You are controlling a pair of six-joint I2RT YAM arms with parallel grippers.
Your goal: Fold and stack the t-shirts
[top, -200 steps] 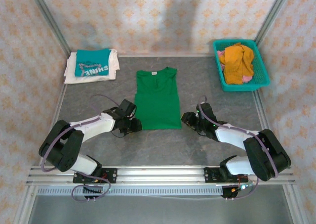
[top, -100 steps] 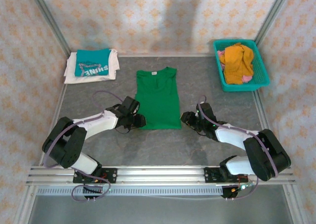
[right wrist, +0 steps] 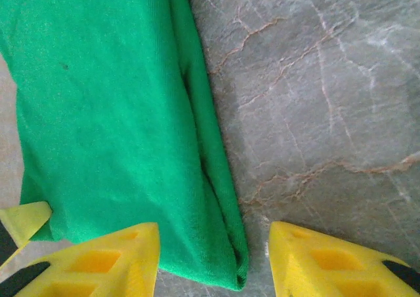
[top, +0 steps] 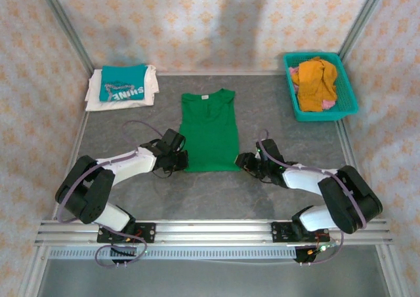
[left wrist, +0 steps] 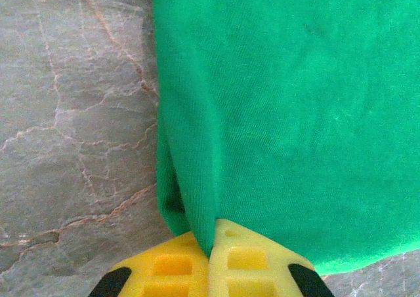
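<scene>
The green t-shirt (top: 210,132) lies mid-table, folded into a long strip, collar at the far end. My left gripper (top: 184,160) is shut on its near left corner; in the left wrist view the yellow fingers (left wrist: 172,269) pinch a fold of green cloth (left wrist: 289,113). My right gripper (top: 243,160) stands open at the near right corner, its yellow fingertips (right wrist: 121,257) on either side of the folded edge (right wrist: 216,179). A folded teal t-shirt (top: 123,82) with white lettering rests on a white t-shirt (top: 98,100) at the back left.
A teal basket (top: 348,100) holding orange and pink cloth stands at the back right. Patterned walls close the table on three sides. An aluminium rail (top: 210,231) runs along the near edge by the arm bases.
The left gripper stayed at the shirt's near left corner and closed on it. The right gripper moved left to the near right corner and opened a little wider.
</scene>
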